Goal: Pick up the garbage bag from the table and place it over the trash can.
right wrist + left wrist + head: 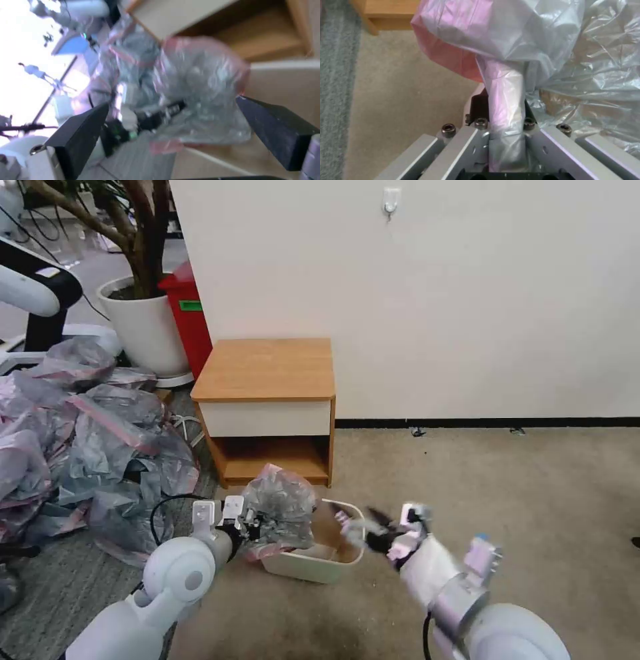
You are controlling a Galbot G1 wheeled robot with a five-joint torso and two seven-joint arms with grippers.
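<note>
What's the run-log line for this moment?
left gripper: shut on garbage bag | bag: over trash can | right gripper: open, beside bag

The carpet floor (507, 493) is carrying the wooden table (267, 370), which is standing against the wall, the cream trash can (320, 565) just before it, and a heap of bags (80, 433) lying on the robot's left.

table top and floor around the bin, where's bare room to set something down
The table top is bare from edge to edge. Open carpet runs right of the trash can to the wall. It is crowded on the left, where the heap of bags spreads. Over the can, the left gripper pinches the garbage bag and the open right gripper reaches in.
</note>
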